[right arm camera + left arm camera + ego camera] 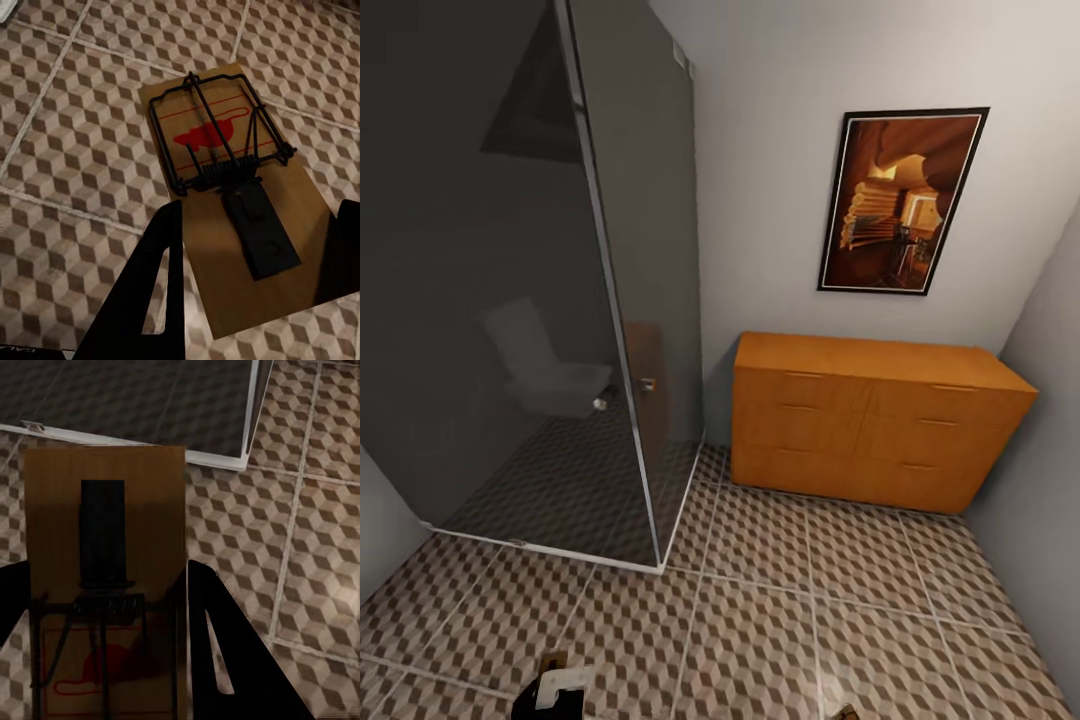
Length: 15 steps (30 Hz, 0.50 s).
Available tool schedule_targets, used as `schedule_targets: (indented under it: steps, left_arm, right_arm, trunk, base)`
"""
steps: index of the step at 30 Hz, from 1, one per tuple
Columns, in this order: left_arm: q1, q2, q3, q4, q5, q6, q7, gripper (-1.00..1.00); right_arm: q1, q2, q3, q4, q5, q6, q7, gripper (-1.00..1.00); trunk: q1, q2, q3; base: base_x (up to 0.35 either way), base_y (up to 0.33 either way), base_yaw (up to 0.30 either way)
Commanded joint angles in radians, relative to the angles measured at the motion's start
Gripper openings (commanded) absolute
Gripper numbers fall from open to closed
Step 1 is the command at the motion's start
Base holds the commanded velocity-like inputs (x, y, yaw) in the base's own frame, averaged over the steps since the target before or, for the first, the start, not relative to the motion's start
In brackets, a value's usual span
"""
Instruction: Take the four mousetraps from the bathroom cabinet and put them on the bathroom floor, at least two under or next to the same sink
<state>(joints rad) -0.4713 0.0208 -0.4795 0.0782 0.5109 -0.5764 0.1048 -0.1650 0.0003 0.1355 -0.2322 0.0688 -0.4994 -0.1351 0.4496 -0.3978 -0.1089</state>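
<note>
Mousetraps are in both of your end effectors now, one each, so the job in hand is to carry them to the sink and set them down on the bathroom floor (810,620). No sink shows from the head camera, so turn the robot slowly until you find it. Keep both arms low and still while you roll, so nothing slips.

Your left end effector (105,660) is clamped on a mousetrap (105,510). Its dark fingers (225,645) press on the two long sides of the wooden board, near the end with the red mouse print. The bare end sticks out over the tiles, toward the shower's white frame (150,446).

Your right end effector (247,277) is clamped on the other mousetrap (225,150). One finger (150,285) sits along one long side of the board, and the other is along the opposite long side. The wire end with the red mouse points away, over the tiled floor.

From the head camera, the orange-brown cabinet (870,420) stands against the wall at about 1 o'clock, with its drawers shut. The glass shower (610,300) is at about 10 o'clock.

When you reach the sink, lower each trap flat and close to the tiles before you let go. Put both right next to the sink or under it.
</note>
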Motion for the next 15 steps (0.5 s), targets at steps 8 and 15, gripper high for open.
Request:
schedule_targets:
  steps: [8, 15]
  left_arm:
    - [-0.002, -0.001, -0.008, 0.003, -0.003, -0.003, 0.009, -1.0]
    - [-0.001, -0.001, -0.008, 0.003, -0.003, -0.002, 0.009, -1.0]
  right_arm:
    - [-0.001, 0.0, 0.006, 0.001, 0.006, -0.001, -0.012, -1.0]
    - [-0.001, 0.0, 0.006, 0.002, 0.006, -0.001, -0.012, -1.0]
  trunk:
    - [0.0, -0.002, -0.002]
    - [0.0, -0.002, -0.002]
  base:
    - [-0.098, -0.092, 0.251]
    - [-0.098, -0.092, 0.251]
